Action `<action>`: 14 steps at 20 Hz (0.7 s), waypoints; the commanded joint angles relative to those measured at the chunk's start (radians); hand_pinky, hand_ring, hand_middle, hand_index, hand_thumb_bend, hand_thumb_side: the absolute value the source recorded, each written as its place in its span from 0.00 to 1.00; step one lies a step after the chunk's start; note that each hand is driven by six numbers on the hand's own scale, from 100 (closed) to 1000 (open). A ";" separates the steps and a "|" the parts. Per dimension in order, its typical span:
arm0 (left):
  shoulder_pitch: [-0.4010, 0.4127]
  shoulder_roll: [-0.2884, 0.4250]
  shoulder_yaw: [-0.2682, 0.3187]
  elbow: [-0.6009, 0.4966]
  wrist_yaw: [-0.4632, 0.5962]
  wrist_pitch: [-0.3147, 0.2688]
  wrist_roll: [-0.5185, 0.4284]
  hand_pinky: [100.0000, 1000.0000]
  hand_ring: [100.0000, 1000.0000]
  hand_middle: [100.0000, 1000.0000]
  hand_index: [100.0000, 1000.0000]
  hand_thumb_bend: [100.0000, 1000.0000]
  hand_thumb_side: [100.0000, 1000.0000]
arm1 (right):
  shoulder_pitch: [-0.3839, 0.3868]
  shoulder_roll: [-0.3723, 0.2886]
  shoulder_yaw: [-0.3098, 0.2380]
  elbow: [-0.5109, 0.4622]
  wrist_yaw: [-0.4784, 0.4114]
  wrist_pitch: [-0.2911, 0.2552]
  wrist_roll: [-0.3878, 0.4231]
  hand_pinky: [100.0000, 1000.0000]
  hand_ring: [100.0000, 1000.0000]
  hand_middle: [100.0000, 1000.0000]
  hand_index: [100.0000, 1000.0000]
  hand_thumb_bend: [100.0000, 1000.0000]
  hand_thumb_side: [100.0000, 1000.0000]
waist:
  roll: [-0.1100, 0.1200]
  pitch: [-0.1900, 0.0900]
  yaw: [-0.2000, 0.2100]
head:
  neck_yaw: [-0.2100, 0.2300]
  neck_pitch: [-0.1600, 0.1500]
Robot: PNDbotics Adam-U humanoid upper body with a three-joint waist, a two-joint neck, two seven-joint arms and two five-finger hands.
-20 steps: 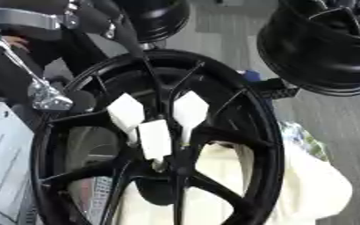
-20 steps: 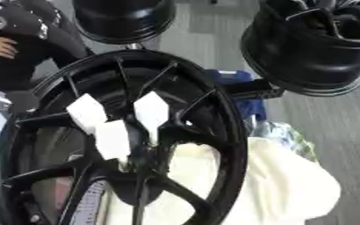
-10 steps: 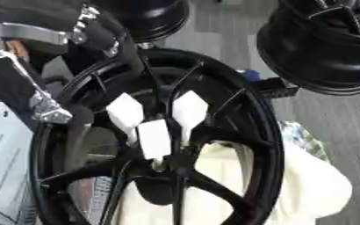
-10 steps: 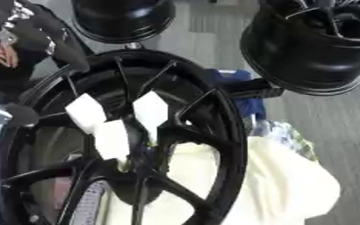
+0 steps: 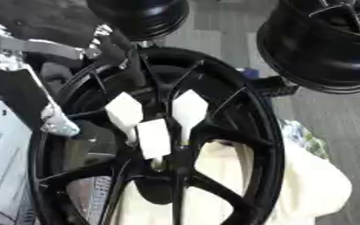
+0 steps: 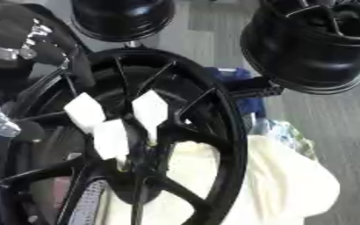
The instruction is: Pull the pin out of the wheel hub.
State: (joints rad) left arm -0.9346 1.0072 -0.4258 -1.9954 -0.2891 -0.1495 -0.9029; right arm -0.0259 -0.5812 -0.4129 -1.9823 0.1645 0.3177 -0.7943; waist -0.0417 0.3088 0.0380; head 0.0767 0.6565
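Floor: grey, behind three black wheels
Wheel hub: one, on cream cloth
White tags: three at its centre
Left robot hand: at rim, grip unclear

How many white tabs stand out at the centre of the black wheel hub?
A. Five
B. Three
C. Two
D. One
B: three white tabs cluster at the middle of the wheel hub, two above and one lower between them.
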 commanded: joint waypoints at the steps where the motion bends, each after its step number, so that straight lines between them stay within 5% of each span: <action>1: -0.016 0.003 -0.001 -0.005 -0.032 0.025 0.012 0.81 0.83 0.75 0.87 0.43 0.33 | -0.006 -0.018 -0.012 -0.018 -0.010 0.107 -0.113 0.81 0.57 0.63 0.83 0.40 0.19 | -0.001 -0.014 0.000 | 0.004 -0.012; 14: -0.011 -0.038 -0.033 0.024 -0.106 0.067 0.022 0.81 0.84 0.78 0.89 0.39 0.32 | -0.011 -0.008 -0.010 -0.018 -0.027 0.102 -0.113 0.81 0.57 0.63 0.83 0.39 0.20 | -0.011 -0.003 -0.003 | 0.011 -0.019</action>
State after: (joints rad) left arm -0.9340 0.9583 -0.4649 -1.9737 -0.3861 -0.0883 -0.8817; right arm -0.0309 -0.5670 -0.4127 -1.9823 0.1411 0.3152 -0.7969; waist -0.0524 0.3212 0.0364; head 0.0849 0.6490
